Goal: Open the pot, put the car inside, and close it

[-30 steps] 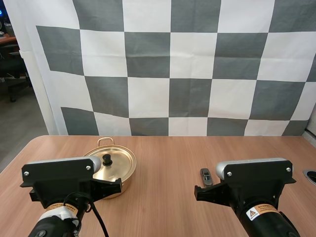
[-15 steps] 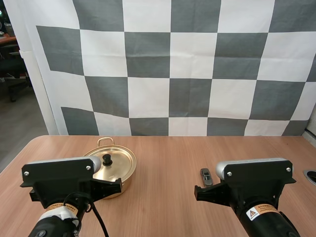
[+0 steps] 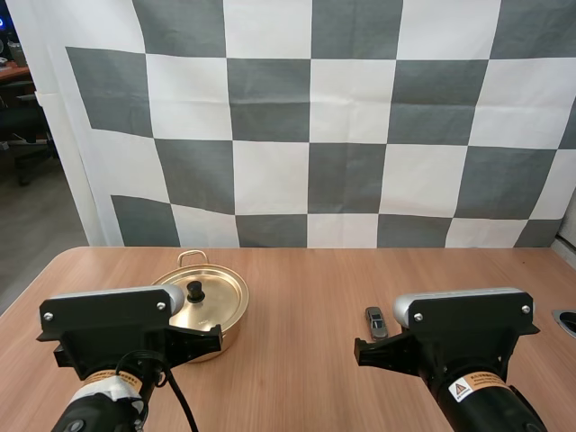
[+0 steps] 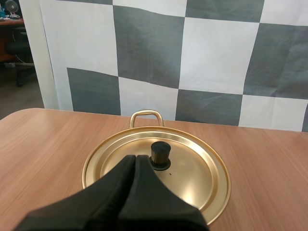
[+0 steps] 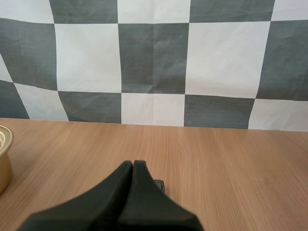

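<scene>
A gold pot (image 3: pixel 202 306) stands on the table's left half, its lid (image 4: pixel 192 168) on with a black knob (image 4: pixel 160 154) in the middle. A small dark toy car (image 3: pixel 375 321) lies right of centre. My left gripper (image 4: pixel 134 161) is shut on nothing, its tip just short of the knob. Shut as well, my right gripper (image 5: pixel 133 166) points at the car (image 5: pixel 159 184), which peeks out just past its tip.
The wooden table (image 3: pixel 297 297) runs wide between pot and car. A dark round fitting (image 3: pixel 567 320) sits at the table's right edge. The pot's rim (image 5: pixel 4 144) shows far off beside my right gripper.
</scene>
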You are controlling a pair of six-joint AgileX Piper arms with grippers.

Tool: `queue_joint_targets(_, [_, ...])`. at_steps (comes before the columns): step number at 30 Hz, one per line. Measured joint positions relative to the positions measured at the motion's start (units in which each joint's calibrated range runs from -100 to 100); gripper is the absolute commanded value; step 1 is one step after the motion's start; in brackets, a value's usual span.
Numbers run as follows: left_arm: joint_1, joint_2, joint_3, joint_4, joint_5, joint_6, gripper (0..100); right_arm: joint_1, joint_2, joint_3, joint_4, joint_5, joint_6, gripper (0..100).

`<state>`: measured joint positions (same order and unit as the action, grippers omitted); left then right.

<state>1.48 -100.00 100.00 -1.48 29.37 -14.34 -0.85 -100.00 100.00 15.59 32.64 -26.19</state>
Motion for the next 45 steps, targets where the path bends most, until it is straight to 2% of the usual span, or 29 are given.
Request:
queue_joint_targets(21, [0.00,0.0,0.0,0.0,0.0,0.0,0,0.0,0.0,0.0,0.0,0.0,0.0,0])
queue_joint_targets(30, [0.00,0.0,0.0,0.0,-1.4,0.0,0,0.0,0.0,0.0,2.7,-2.1,0.0,0])
queue_joint_targets(34, [-0.16,0.0,0.0,1.9,-9.1,0.8,0,0.0,0.0,0.0,-1.1,-10.4,-0.2,0])
queue_joint_targets(38, [-1.02,0.0,0.0,8.6,-20.1,5.0,0,-0.1,0.0,0.0,-7.8,-20.8,-2.8,0])
queue_joint_targets(45, [-1.02,0.0,-3.3,19.8,-38.4,12.2,0,-0.1,0.0,0.0,-19.6,-39.0,-4.3,0])
